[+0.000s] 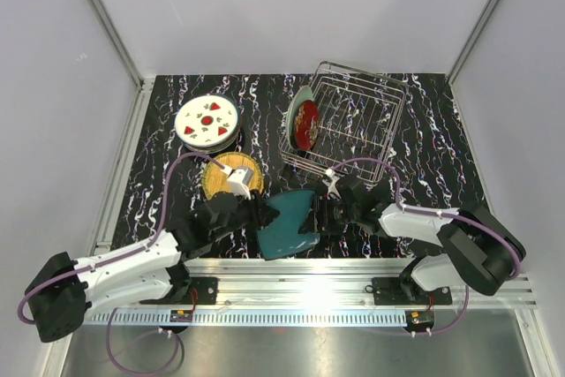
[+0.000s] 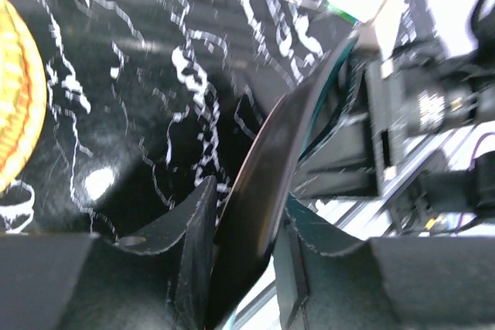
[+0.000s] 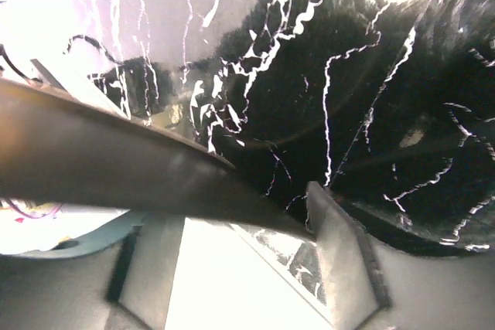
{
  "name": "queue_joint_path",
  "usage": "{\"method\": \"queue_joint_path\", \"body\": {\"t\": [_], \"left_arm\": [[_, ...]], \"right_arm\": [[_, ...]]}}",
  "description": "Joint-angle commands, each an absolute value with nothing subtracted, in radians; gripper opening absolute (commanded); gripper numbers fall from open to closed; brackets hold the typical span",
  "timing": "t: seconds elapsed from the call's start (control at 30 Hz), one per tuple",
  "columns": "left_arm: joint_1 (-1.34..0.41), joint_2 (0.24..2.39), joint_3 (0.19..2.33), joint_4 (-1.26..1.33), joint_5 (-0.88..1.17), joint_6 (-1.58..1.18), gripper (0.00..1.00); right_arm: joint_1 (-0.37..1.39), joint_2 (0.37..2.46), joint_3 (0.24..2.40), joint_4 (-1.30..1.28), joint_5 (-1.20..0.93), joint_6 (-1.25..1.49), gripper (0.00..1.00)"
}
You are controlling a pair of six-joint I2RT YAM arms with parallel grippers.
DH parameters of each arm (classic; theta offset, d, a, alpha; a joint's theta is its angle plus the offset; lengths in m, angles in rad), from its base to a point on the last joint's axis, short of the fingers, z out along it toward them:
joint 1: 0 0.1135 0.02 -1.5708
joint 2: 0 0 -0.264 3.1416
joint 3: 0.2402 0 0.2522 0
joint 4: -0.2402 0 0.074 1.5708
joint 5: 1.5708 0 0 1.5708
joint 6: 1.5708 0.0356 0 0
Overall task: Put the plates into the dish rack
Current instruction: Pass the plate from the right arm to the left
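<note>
A dark teal plate (image 1: 287,222) is held tilted above the table's near edge, between my two grippers. My left gripper (image 1: 263,215) is shut on its left rim; in the left wrist view (image 2: 247,206) the plate (image 2: 271,168) stands edge-on, pinched between both fingers. My right gripper (image 1: 320,214) is at its right rim; in the right wrist view (image 3: 232,206) its jaws stand wide apart with the plate's dark underside (image 3: 116,152) crossing the gap. The wire dish rack (image 1: 362,116) holds a mint-green plate (image 1: 297,101) and a red plate (image 1: 306,124) upright at its left end.
An orange-tan plate (image 1: 231,176) lies flat just behind my left gripper and also shows in the left wrist view (image 2: 15,98). A white strawberry plate (image 1: 207,120) tops a small stack at the back left. A metal rail (image 1: 353,271) runs along the near edge.
</note>
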State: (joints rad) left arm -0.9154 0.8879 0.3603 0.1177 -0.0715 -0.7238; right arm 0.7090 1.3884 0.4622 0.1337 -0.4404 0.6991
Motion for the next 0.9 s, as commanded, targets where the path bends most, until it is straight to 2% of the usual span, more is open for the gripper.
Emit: {"method": "queue_joint_path", "body": {"t": [0.0, 0.33, 0.67, 0.87], "left_arm": [[-0.945, 0.902, 0.429, 0.097, 0.012, -0.716, 0.00], [-0.945, 0.830, 0.572, -0.112, -0.225, -0.724, 0.00], [-0.943, 0.853, 0.640, -0.193, -0.299, -0.703, 0.00], [-0.943, 0.877, 0.709, -0.251, -0.333, -0.658, 0.00]], "right_arm": [[0.698, 1.319, 0.497, 0.200, -0.433, 0.704, 0.71], [0.683, 1.246, 0.503, 0.072, -0.338, 0.635, 0.87], [0.676, 1.192, 0.480, 0.066, -0.302, 0.626, 0.89], [0.676, 1.129, 0.508, -0.033, -0.255, 0.598, 0.89]]}}
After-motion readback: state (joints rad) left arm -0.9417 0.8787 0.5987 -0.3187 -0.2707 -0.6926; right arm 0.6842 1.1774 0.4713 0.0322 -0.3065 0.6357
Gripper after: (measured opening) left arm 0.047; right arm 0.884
